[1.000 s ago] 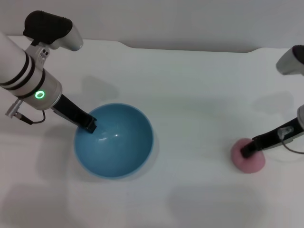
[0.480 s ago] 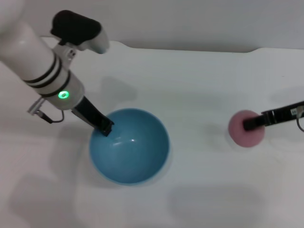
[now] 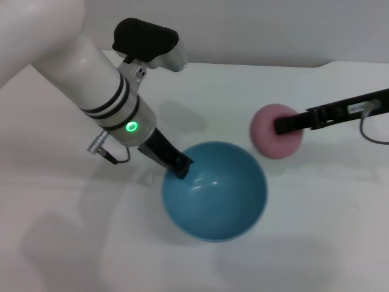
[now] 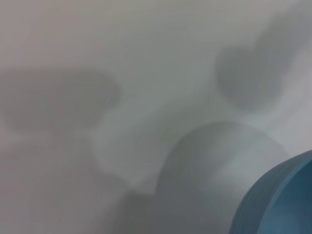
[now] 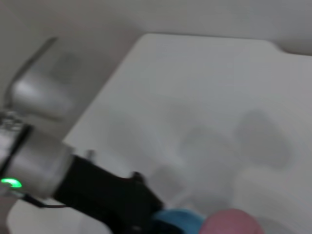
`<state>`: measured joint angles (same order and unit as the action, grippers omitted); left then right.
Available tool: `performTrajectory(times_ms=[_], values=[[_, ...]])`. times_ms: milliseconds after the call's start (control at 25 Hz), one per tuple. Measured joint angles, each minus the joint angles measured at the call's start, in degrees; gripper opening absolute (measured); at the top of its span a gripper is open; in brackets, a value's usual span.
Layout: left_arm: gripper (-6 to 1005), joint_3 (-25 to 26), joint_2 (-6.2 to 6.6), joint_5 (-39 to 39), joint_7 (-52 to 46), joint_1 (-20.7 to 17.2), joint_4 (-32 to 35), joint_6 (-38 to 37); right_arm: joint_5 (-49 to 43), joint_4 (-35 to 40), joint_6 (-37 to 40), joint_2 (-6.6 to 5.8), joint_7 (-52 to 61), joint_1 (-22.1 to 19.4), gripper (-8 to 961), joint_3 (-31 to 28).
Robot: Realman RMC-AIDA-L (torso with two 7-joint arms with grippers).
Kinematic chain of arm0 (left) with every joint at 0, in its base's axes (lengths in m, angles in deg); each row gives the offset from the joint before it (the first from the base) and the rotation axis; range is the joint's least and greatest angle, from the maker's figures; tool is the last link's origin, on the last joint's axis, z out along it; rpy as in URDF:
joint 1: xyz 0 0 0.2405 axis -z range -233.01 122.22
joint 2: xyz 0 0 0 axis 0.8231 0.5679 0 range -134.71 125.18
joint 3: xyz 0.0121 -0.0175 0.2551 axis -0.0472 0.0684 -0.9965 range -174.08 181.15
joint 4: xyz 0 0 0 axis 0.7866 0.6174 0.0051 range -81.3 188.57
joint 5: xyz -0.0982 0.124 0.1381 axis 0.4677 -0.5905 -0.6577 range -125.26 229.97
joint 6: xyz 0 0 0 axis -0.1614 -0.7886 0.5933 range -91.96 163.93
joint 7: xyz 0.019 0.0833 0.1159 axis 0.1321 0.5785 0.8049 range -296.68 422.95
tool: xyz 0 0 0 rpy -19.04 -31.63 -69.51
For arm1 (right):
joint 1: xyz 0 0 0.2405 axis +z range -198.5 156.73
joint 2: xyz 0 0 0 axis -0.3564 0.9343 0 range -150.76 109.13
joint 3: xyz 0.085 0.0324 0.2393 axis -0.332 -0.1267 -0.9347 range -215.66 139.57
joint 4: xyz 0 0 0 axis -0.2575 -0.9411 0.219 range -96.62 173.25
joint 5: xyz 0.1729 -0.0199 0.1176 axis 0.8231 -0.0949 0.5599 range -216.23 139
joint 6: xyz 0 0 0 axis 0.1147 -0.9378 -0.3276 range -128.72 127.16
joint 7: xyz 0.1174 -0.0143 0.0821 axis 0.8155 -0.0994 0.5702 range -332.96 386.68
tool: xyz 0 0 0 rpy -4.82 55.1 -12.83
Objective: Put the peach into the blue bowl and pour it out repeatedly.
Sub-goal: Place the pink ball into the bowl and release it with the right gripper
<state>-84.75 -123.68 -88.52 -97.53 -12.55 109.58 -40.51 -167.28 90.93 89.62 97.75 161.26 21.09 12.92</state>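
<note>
The right gripper [image 3: 281,126] is clamped on the peach [image 3: 276,131], held just far-right of the blue bowl [image 3: 214,190]. The left gripper [image 3: 182,169] pinches the bowl's left rim. Released too early, the peach could hit the rim and roll away.

Lighting, as I read it: bright, even, diffuse overhead light on the white bench [image 3: 316,243]. Soft grey shadows of my arms lie at 7 and 5 o'clock in the head view. Small glare streak inside the blue bowl [image 3: 214,191], toward 10 o'clock. Left wrist view: dim, wholly out of focus. Right wrist view: motion-smeared, the peach [image 5: 233,222] blurred.
</note>
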Motion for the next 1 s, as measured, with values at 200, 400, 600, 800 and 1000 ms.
performTrajectory(times_ms=[200,400,600,800,1000], values=[[-2,-0.4,-0.06,1.6,-2.3,0.3,-0.7,2.0,4.4,0.8,0.0,0.16,0.0,0.2,62,5.4],[-2,-0.6,-0.02,1.8,-2.8,0.1,-1.7,3.8,5.5,0.9,-0.3,0.17,0.0,0.8,54,9.7],[-2,-0.7,-0.06,1.9,-2.9,0.4,-2.5,4.5,5.2,0.7,-0.3,0.17,0.3,1.6,46,14.2],[-2,-0.5,0.0,2.0,-2.9,0.5,-2.5,4.8,3.4,0.8,0.0,0.17,0.4,1.7,160,16.4],[-1,-0.6,0.1,2.0,-2.7,0.5,-2.4,4.9,2.2,0.9,-0.3,0.16,0.2,1.7,341,16.8]])
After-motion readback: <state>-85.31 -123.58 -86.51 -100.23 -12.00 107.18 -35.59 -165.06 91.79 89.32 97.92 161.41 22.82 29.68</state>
